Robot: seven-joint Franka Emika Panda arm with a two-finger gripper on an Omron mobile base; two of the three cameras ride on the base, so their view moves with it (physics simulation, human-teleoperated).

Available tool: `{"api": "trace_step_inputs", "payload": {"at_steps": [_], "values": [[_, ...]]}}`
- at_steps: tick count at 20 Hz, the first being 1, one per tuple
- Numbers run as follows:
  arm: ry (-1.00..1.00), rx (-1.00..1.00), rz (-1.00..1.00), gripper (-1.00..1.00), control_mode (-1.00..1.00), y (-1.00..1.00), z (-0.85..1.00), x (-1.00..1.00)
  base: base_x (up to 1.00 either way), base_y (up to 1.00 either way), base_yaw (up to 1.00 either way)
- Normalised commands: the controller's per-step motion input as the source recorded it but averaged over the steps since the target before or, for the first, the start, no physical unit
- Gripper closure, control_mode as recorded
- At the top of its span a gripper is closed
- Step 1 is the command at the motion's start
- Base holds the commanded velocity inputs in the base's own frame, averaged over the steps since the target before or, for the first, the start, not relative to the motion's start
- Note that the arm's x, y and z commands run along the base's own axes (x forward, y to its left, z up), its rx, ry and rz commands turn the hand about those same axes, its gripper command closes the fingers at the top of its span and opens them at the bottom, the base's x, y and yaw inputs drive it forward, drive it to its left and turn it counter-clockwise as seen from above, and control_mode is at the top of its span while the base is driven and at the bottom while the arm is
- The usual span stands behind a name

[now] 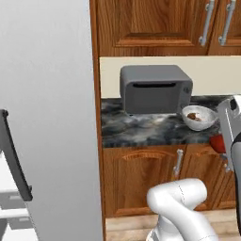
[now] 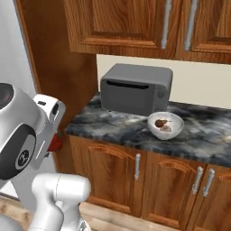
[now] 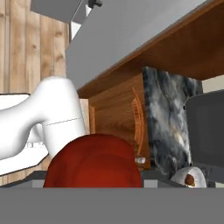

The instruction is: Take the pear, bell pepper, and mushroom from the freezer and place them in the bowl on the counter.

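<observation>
1. Gripper (image 3: 94, 186) closed on the bell pepper (image 3: 92, 161), carried in air in front of the cabinets, above counter (image 1: 141, 129) level.
2. Bowl (image 2: 166, 125) on the counter, right of the microwave (image 2: 135, 88), holds two small brown items.
3. Freezer (image 1: 14, 207) far left, door open.

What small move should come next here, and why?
Probably carry the bell pepper, held in the claw, over the counter edge toward the bowl. The pepper sits above counter level in front of the cabinets, and the bowl already holds a brown item.
</observation>
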Motion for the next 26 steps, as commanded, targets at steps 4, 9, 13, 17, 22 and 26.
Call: {"api": "trace_step_inputs", "payload": {"at_steps": [4,9,13,17,22,26], "values": [[0.0,0.0,0.0,1.0,1.0,0.0,0.0,0.0,0.23,-1.0,-0.07],[0.0,0.0,0.0,1.0,1.0,0.0,0.0,0.0,0.59,-0.7,-0.04],[0.0,0.0,0.0,1.0,1.0,0.0,0.0,0.0,0.89,-0.36,0.0],[0.0,0.0,0.0,1.0,1.0,0.0,0.0,0.0,0.86,-0.06,0.0],[0.0,0.0,0.0,1.0,1.0,0.0,0.0,0.0,0.75,-0.13,0.0],[-0.01,0.0,0.0,1.0,-1.0,-0.01,-0.01,0.31,0.29,-0.05,0.0]]}}
